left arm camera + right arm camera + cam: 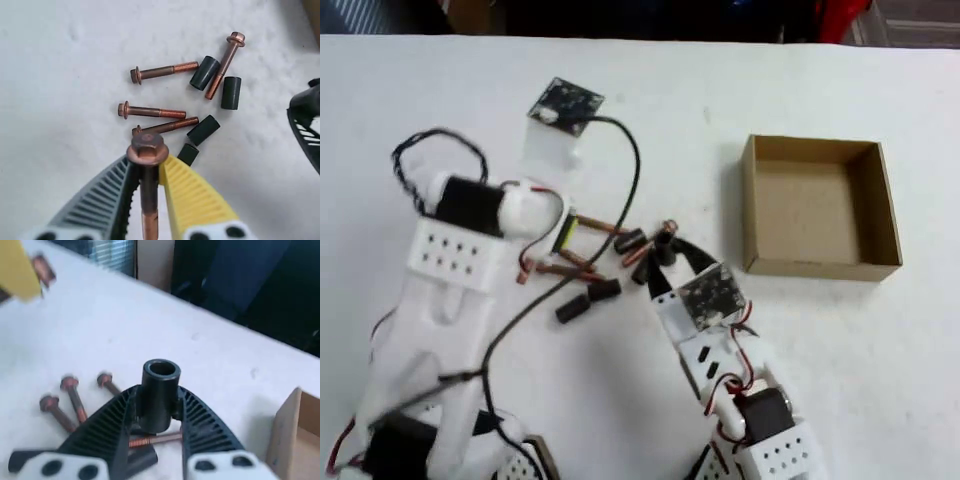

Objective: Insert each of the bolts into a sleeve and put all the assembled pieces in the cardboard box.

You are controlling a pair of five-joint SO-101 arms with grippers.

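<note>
Left fingers [192,195] clenched a bolt [146,152] while my right fingers [205,425] gripped a sleeve [160,395] upright over the surface [840,380], short of the cardboard box [820,268], so I judged lining shank to bore squarely mattered most.

No text, number or sign can be read anywhere. The cardboard box [820,268] has plain brown walls, and the copper bolts [152,111] and black sleeves [231,92] show no legible marking. The camera circuit boards [567,103] on the wrists are too blurred to read.
</note>
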